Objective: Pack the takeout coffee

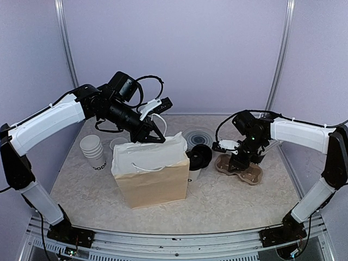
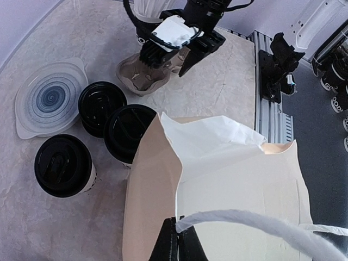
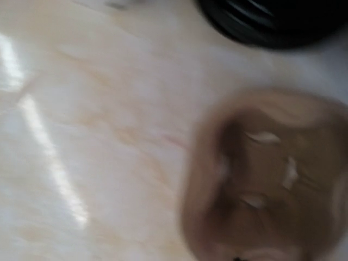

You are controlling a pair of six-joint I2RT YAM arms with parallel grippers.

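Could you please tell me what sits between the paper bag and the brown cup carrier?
Black-lidded cups stand between the paper bag and the cup carrier, clearest in the top external view.

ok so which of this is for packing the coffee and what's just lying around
For the job: white paper cup with black plastic lid; brown paper bag, its white handle in the left end effector; brown moulded-pulp cup carrier.
Lying about: stack of white paper cups; round blue-swirl plate.

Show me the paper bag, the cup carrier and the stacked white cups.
paper bag [image 1: 152, 185]: top view, front panel
cup carrier [image 1: 253, 175]: top view, right rim
stacked white cups [image 1: 92, 146]: top view, upper rims
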